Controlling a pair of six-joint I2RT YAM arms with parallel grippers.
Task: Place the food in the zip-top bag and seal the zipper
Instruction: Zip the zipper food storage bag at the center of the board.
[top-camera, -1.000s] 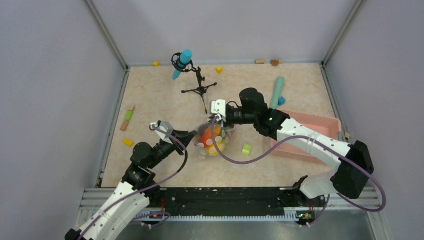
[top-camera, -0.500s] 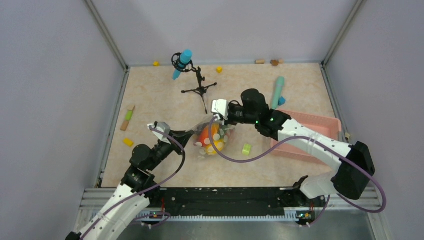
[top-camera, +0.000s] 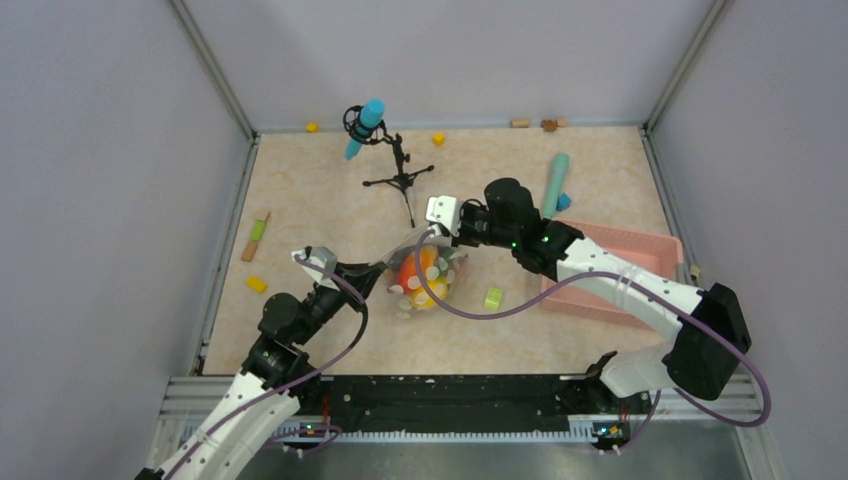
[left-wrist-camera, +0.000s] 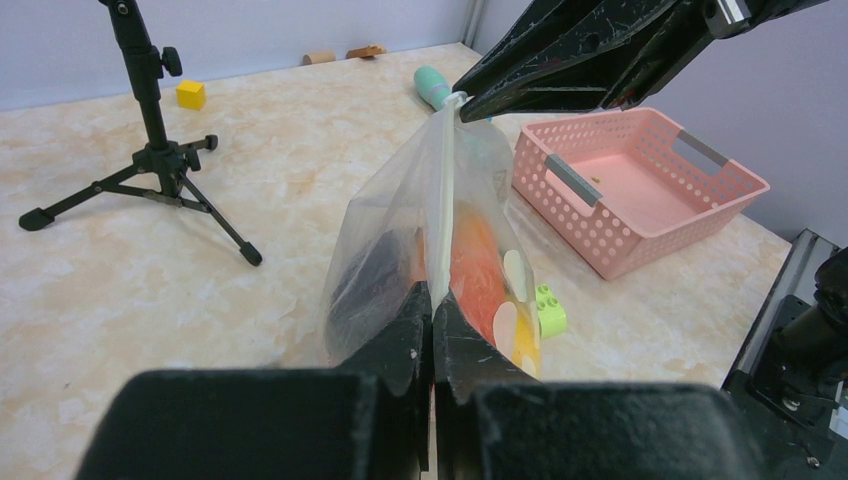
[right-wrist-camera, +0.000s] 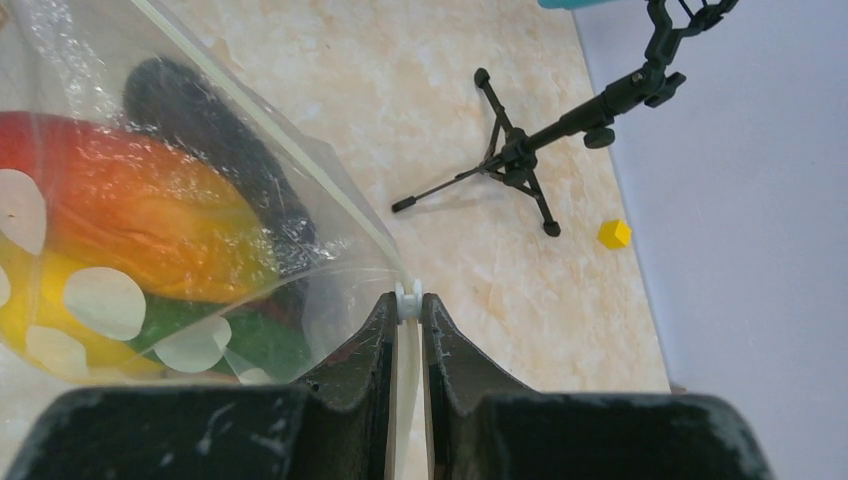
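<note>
The zip-top bag (top-camera: 425, 285) hangs between my two grippers over the middle of the table, clear with white dots (right-wrist-camera: 95, 300). Inside lies the food: an orange-red piece (left-wrist-camera: 478, 262), a dark purple bunch (right-wrist-camera: 205, 120), a green piece (right-wrist-camera: 262, 342) and a yellow piece (right-wrist-camera: 35, 310). The zipper (left-wrist-camera: 447, 185) stretches taut along the top edge. My left gripper (left-wrist-camera: 433, 297) is shut on the near end of that edge. My right gripper (right-wrist-camera: 407, 300) is shut on the white slider at the far end, also seen as the right gripper (left-wrist-camera: 462, 100).
A pink lattice basket (top-camera: 625, 250) stands at the right, the same basket (left-wrist-camera: 640, 190) being just past the bag. A lime-green brick (top-camera: 493, 298) lies beside the bag. A black tripod (top-camera: 398, 172) holds a blue microphone at the back. Small yellow blocks (top-camera: 257, 284) and a teal cylinder (top-camera: 556, 183) lie around.
My two grippers have drawn a little apart, left one toward the left and right one toward the right. The bag's top edge is pulled straighter between them.
</note>
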